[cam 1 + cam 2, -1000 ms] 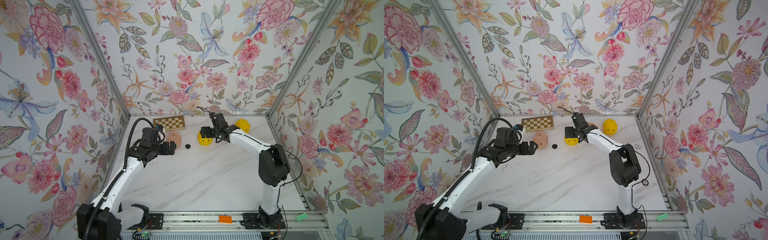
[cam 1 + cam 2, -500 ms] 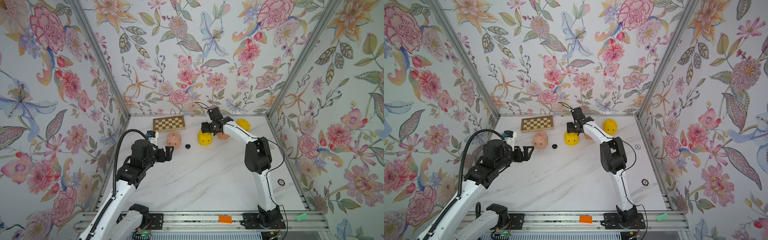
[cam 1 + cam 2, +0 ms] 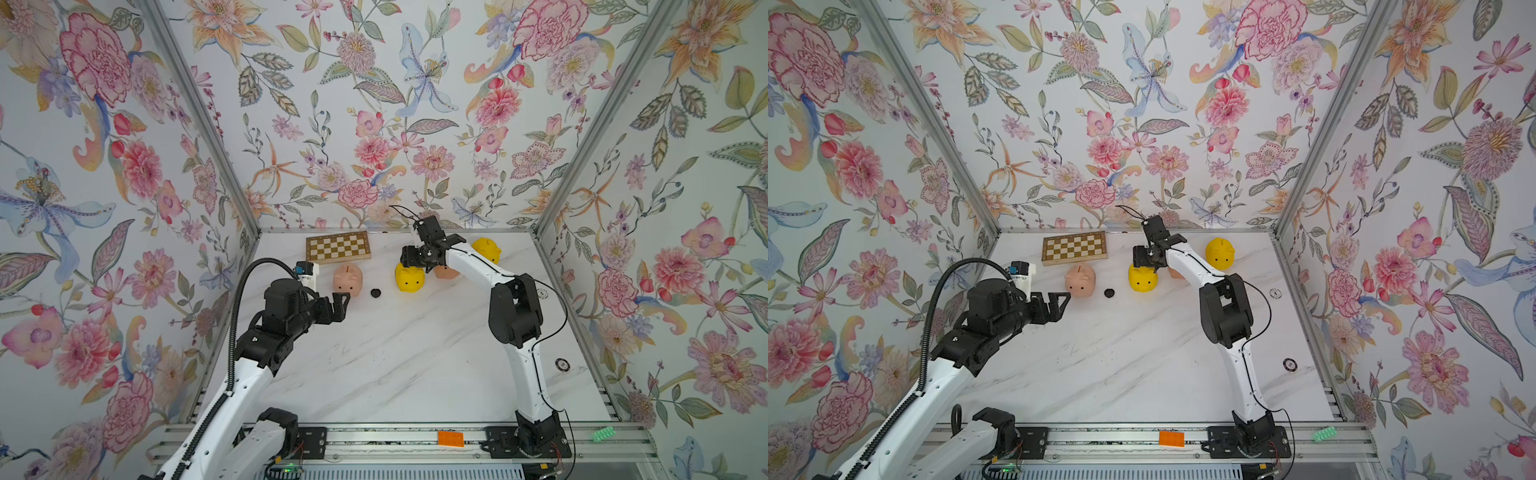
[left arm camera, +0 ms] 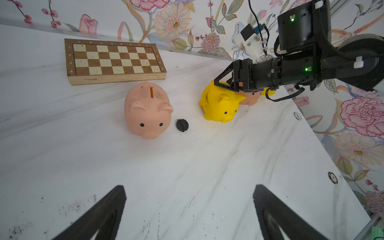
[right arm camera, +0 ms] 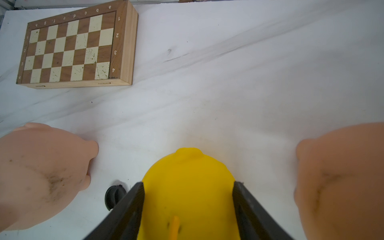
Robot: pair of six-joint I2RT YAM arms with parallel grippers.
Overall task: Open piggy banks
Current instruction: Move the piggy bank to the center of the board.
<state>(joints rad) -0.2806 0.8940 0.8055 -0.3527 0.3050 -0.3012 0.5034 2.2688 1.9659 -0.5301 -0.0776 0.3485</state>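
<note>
A yellow piggy bank (image 3: 410, 279) (image 3: 1143, 279) stands upright mid-table, and my right gripper (image 5: 188, 184) is shut on it from behind, one finger (image 5: 133, 199) flat against each flank. A peach-pink piggy bank (image 3: 348, 278) (image 4: 147, 110) stands to its left, with a loose black plug (image 3: 375, 293) (image 4: 182, 125) lying between them. Another pink piggy bank (image 3: 445, 272) is partly hidden under my right arm. A second yellow piggy bank (image 3: 487, 249) stands at the back right. My left gripper (image 3: 343, 305) (image 4: 189, 207) hangs open and empty, just in front of the left pink pig.
A brown-and-cream chessboard (image 3: 337, 247) lies at the back wall. Two poker chips (image 3: 562, 365) (image 3: 541, 293) lie along the right edge of the table. An orange block (image 3: 451, 438) and a green piece (image 3: 603, 433) sit on the front rail.
My right gripper's jaws have narrowed onto the yellow piggy bank's sides. My left arm has risen slightly in front of the pink pig, its jaws staying wide.
</note>
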